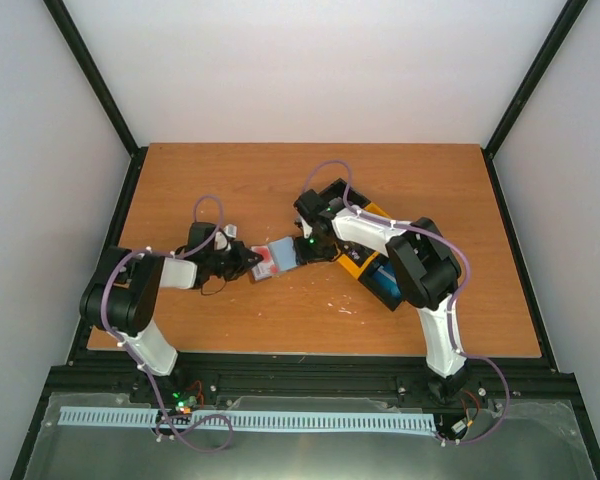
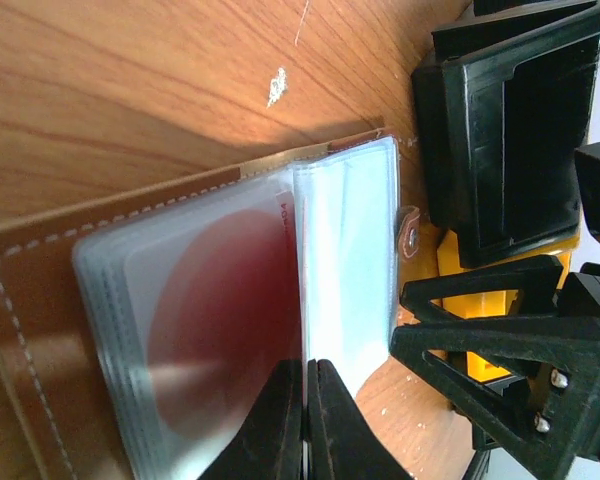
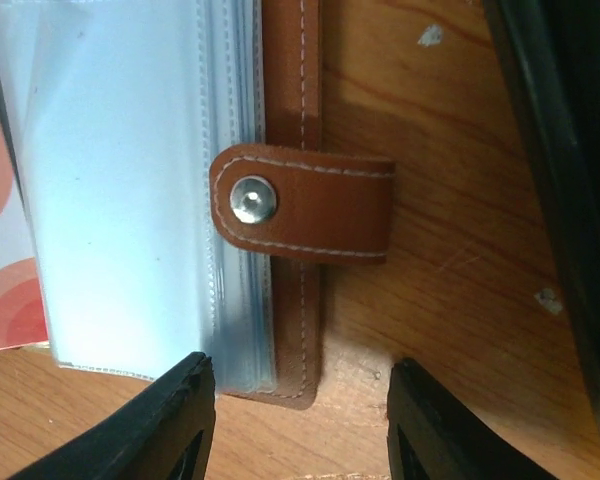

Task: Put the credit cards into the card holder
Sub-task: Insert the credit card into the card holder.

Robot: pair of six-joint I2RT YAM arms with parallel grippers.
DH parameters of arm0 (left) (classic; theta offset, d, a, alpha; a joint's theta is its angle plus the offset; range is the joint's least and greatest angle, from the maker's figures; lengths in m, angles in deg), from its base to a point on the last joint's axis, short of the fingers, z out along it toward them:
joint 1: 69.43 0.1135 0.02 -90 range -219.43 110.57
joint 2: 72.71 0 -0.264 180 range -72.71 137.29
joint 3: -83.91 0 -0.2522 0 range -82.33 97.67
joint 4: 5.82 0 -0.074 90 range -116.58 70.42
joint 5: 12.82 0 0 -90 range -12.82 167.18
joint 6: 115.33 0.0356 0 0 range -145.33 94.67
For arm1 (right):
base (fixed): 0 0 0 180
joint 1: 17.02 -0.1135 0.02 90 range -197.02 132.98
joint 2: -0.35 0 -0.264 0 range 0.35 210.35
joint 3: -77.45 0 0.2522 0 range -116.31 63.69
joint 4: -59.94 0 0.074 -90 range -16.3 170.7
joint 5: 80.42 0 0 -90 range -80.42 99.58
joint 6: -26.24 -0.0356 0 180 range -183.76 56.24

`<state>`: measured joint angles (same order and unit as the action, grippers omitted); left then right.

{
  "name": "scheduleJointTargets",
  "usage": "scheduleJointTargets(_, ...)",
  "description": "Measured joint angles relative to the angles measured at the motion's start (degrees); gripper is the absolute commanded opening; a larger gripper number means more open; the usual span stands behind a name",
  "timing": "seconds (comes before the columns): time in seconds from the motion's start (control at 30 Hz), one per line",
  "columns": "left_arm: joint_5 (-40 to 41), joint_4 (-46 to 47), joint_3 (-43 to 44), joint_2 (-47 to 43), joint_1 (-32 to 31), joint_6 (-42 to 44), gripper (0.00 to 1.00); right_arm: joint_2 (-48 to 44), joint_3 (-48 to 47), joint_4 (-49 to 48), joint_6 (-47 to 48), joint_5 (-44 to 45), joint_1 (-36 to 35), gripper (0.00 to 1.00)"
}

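Shows the card holder (image 1: 280,258) open flat on the desk (image 1: 280,190), one red-and-white card (image 2: 220,310) already sleeved. Pinches a clear leaf (image 2: 348,270) with the clenched left hand (image 2: 306,425); poises the right hand (image 3: 300,420) released over the snap tab (image 3: 300,205) edge. Likely leaves more cards to load.

Left hand (image 2: 306,370) pinched on a sleeve (image 2: 348,250) of the card holder (image 2: 40,290)

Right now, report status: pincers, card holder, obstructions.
Left pincer shut on a card holder sleeve. Right pincer open, straddling its snap-tab edge. Red-and-white card sleeved. Black bin close beside the holder.
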<state>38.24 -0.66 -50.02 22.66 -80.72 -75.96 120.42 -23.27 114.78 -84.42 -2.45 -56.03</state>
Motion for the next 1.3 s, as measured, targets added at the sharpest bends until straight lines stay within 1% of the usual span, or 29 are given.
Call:
scheduleJointTargets(0.17,-0.35,2.69,0.9,2.73,0.0,0.35,0.01,0.63,-0.98,0.39,0.28,-0.57,0.0,0.47)
scheduleJointTargets(0.27,-0.85,4.7,0.98,3.76,0.0,0.22,0.01,1.07,-1.62,0.59,0.31,-1.09,0.0,0.45)
scheduleJointTargets(0.47,-1.09,6.8,0.96,3.78,0.0,0.17,0.01,2.03,-2.97,1.11,0.33,-1.29,0.0,0.39)
scheduleJointTargets(0.57,-0.76,7.52,0.76,3.28,0.0,0.15,0.01,2.56,-3.78,1.7,0.28,-0.28,0.0,0.39)
scheduleJointTargets(0.63,-0.66,8.09,0.68,2.89,0.0,0.15,0.01,2.93,-4.52,2.01,0.24,0.68,-0.04,0.4)
scheduleJointTargets(0.77,-0.63,8.79,0.68,2.89,0.0,-0.37,0.01,3.67,-6.08,2.99,0.11,3.1,-0.04,0.46)
scheduleJointTargets(0.93,-0.63,10.12,0.68,3.89,0.0,-1.6,0.01,4.79,-8.39,4.61,0.44,5.57,-0.02,0.49)
scheduleJointTargets(1.03,-0.59,10.67,0.68,4.59,0.0,-2.27,0.01,5.31,-9.03,4.79,0.96,5.35,-0.04,0.49)
scheduleJointTargets(1.3,-0.59,12.57,0.83,7.28,0.0,-2.99,0.01,5.6,-9.2,4.59,2.19,2.12,0.0,0.39)
